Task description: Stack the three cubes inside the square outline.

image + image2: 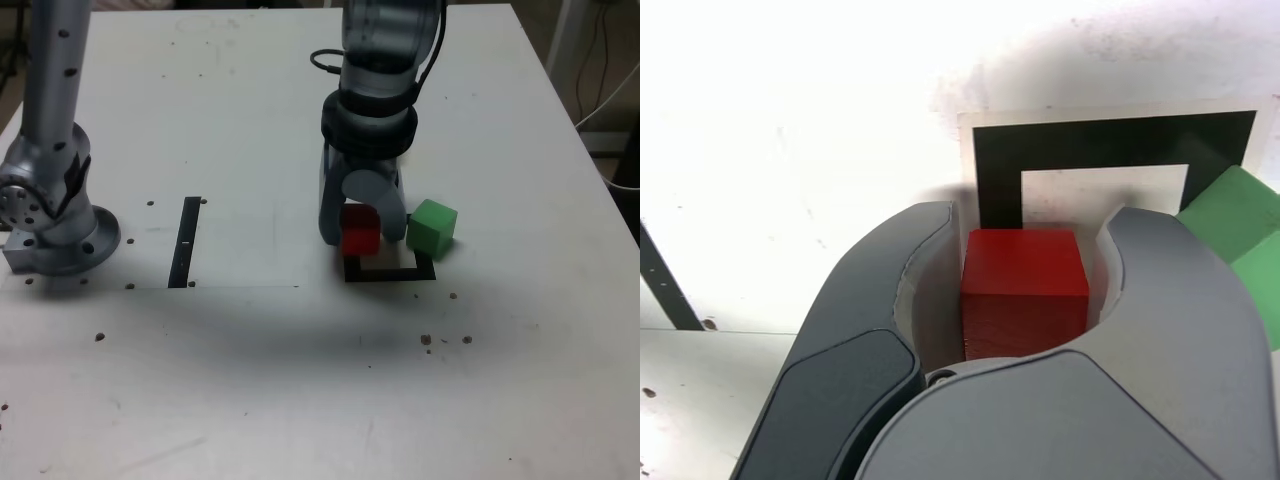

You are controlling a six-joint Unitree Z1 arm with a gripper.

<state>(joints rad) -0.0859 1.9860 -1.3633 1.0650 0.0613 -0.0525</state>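
One red cube (1024,290) is clamped in my gripper (1015,255), right of the exterior view's centre, over the outline's (390,275) left side. Green cube (432,228) sits just beside it, across the outline's right edge.

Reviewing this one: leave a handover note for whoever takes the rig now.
Gripper: closed on the red cube.
Red cube: over the side of the square outline at the exterior view's left.
Green cube: overlaps the outline's opposite side, turned askew.
Yellow cube: not visible.
Done: red gripped; no stack seen.
Left: find yellow, center the base cube, stack the others.
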